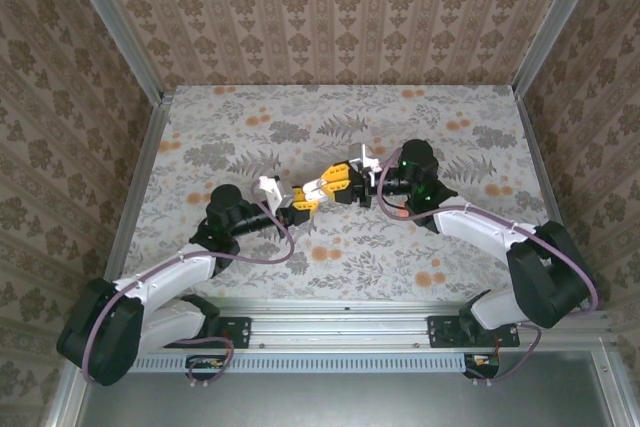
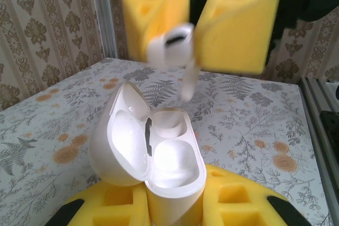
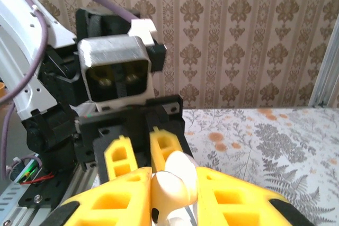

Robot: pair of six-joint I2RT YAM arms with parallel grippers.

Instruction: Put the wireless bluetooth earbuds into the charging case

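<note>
My left gripper (image 2: 170, 205) is shut on a white charging case (image 2: 172, 170), held upright with its lid (image 2: 116, 136) flipped open to the left. Both inner wells look white; I cannot tell whether an earbud sits in either. Right above it my right gripper (image 2: 193, 25) is shut on a white earbud (image 2: 172, 43) with its stem pointing down toward the case. In the right wrist view the earbud (image 3: 172, 194) sits pinched between the yellow fingers (image 3: 114, 199), with the case lid behind it. From above, the two grippers (image 1: 318, 190) meet at the table's middle.
The flowered tablecloth (image 1: 330, 127) covers the table, with patterned walls all round and metal posts (image 2: 103, 14) at the corners. The left arm's camera block (image 3: 114, 70) faces the right wrist closely. An aluminium rail (image 1: 340, 312) runs along the near edge.
</note>
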